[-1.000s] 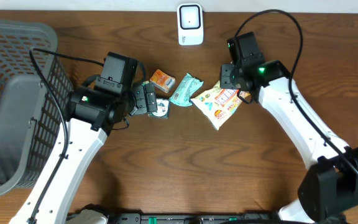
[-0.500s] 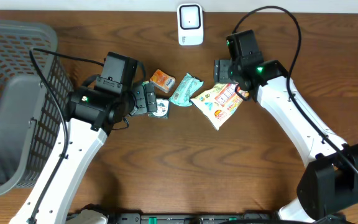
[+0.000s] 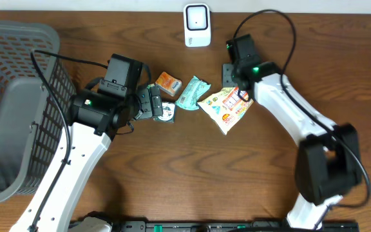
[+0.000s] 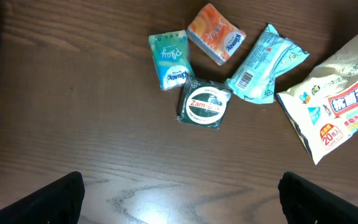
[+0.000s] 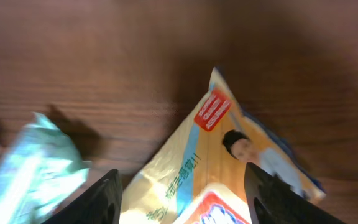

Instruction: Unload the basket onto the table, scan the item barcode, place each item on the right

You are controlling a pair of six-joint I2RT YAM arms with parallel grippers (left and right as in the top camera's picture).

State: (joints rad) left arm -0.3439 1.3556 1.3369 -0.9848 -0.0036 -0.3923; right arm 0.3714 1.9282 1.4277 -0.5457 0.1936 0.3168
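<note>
A yellow snack packet (image 3: 226,106) lies flat on the wooden table, right of centre. My right gripper (image 3: 232,76) hovers over its far corner. In the right wrist view the packet (image 5: 197,168) fills the gap of the right gripper (image 5: 185,199), whose jaws stand apart and open astride it. The white scanner (image 3: 197,26) stands at the back edge. My left gripper (image 3: 150,103) is wide open over bare wood (image 4: 180,205), short of a green square pack (image 4: 205,104), a green tissue pack (image 4: 169,60), an orange pack (image 4: 216,34) and a teal packet (image 4: 266,62).
A grey mesh basket (image 3: 18,96) fills the left side of the table. The small items cluster between the two grippers, with the teal packet (image 3: 191,92) touching the yellow packet's left edge.
The right gripper has shifted up and left along the yellow packet toward its far corner, and its jaws widened. The left arm has not moved.
</note>
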